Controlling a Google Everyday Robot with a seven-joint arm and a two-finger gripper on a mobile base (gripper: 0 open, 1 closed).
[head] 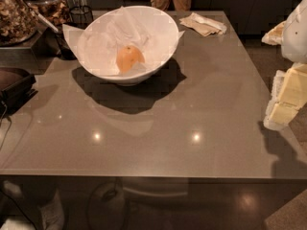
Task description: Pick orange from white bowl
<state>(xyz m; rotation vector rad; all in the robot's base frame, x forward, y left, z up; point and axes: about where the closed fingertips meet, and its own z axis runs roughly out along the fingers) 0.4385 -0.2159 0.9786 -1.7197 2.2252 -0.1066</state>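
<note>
Orange [128, 58] lies low in the white bowl [165, 42], bedded on the crumpled paper lining at about the bowl's middle. The bowl stands on the far left part of the grey surface [158, 128]. The pincer [284, 99] hangs at the right edge of the scene, beside the surface's right rim and well apart from the bowl. It is released and carries no fruit. The step in hand looks like the approach, with the task hardly begun. To do it well, the arm should travel left and far, clear the bowl's near rim, then come down from above, since the flaring walls bar any entry from the side. It should centre over the orange and close on the fruit's widest part without catching paper, because the smooth round skin may roll or slip. A white link of the arm [295, 30] shows above the pincer, held back on the right and barely reaching over the surface.
</note>
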